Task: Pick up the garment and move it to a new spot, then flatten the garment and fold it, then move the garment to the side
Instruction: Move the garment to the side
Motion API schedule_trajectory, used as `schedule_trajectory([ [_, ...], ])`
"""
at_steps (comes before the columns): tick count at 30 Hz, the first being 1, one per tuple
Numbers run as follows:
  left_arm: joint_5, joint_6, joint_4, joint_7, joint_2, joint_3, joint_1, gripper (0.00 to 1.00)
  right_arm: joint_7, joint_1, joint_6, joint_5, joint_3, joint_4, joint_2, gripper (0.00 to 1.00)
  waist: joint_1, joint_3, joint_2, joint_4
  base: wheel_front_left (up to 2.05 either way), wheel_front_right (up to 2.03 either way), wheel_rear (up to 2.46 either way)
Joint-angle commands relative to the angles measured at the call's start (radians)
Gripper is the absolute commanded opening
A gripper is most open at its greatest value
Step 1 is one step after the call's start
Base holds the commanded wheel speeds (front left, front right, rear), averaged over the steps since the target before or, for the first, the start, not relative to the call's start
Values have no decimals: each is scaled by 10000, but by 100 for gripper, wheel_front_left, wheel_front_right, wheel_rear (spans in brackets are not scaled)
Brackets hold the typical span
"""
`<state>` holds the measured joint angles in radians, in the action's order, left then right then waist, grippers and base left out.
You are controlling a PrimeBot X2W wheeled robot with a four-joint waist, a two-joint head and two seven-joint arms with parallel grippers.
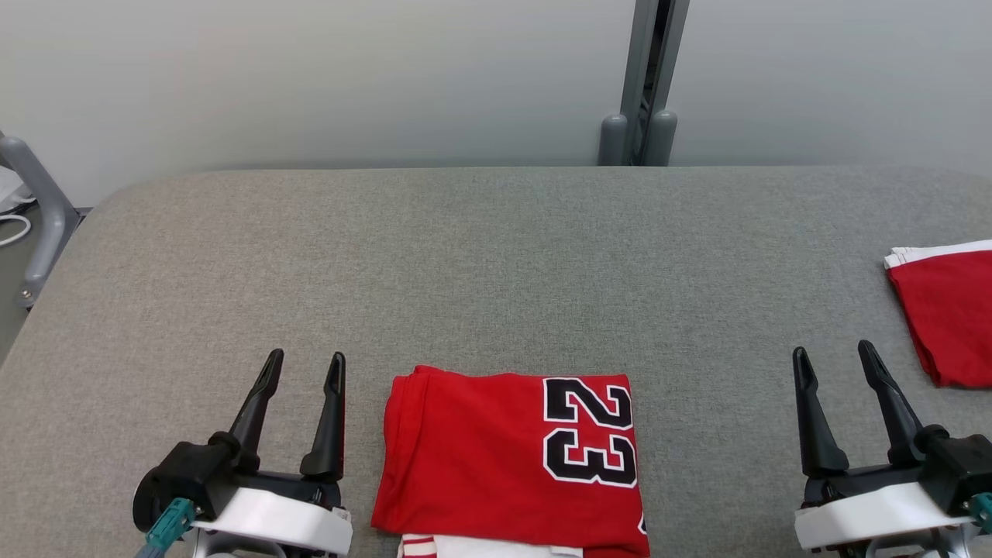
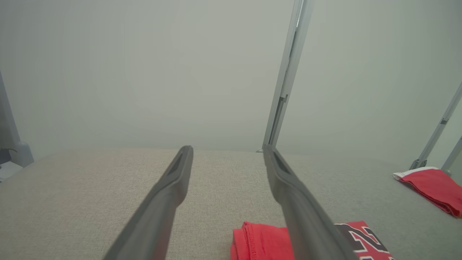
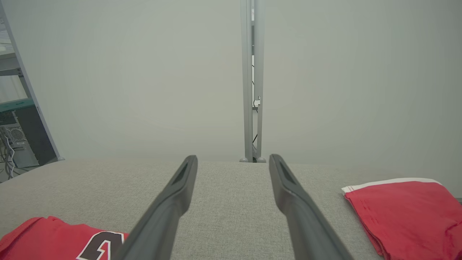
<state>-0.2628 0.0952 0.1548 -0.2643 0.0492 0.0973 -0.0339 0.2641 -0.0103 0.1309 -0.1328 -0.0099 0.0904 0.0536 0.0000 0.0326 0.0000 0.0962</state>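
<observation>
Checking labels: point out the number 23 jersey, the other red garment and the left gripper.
number 23 jersey (image 1: 473,457), head view, plain red panel.
other red garment (image 1: 949,310), head view, red top layer.
left gripper (image 1: 306,356), head view, between fingertips.

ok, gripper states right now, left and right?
Left gripper: open, holding nothing, apart from the folded jersey.
Right gripper: open, holding nothing.

We hold our left pincer (image 1: 306,356) at seven o'clock in the head view and our right pincer (image 1: 832,350) at five o'clock. Both have their jaws spread wide, and the long dark fingers (image 1: 260,395) point toward twelve. Our white wrists (image 1: 271,519) sit low behind them.
</observation>
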Motion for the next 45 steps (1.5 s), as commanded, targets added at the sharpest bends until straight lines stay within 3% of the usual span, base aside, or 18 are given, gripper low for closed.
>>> schedule_trajectory([
  [1, 58, -57, -4, 3, 38, 1, 28, 100, -5, 65, -6, 8, -28, 44, 10, 100, 0, -1, 0, 9, 0, 0, 0],
  [13, 52, -43, 38, 3, 40, 17, -39, 100, -7, -11, -6, -528, 195, 195, -10, 100, 0, 96, 0, 96, 0, 0, 0],
  [23, -84, 48, 97, 3, 40, 194, -311, 100, -1058, -281, -6, -3492, 3564, 1815, 446, 100, 0, 485, 0, 404, 0, 0, 0],
  [31, -30, 81, 226, 3, 38, 255, -415, 100, -1692, -940, -5, -4649, 3863, 3337, 448, 100, 0, 731, 0, 819, 0, 0, 0],
  [43, -80, 90, 277, 3, 38, 331, -505, 100, -2012, -1588, -6, -4992, 4390, 4709, 268, 100, 0, 878, 0, 1179, 0, 0, 0],
  [44, -79, 89, 281, 3, 43, 321, -504, 100, -1986, -1643, -6, -4961, 4454, 4790, 266, 49, 0, 877, 0, 1183, 0, 0, 0],
  [45, -72, 86, 280, 3, 41, 309, -510, 100, -1907, -1715, -6, -4833, 4528, 4853, 292, 38, 0, 872, 0, 1180, 0, 0, 0],
])
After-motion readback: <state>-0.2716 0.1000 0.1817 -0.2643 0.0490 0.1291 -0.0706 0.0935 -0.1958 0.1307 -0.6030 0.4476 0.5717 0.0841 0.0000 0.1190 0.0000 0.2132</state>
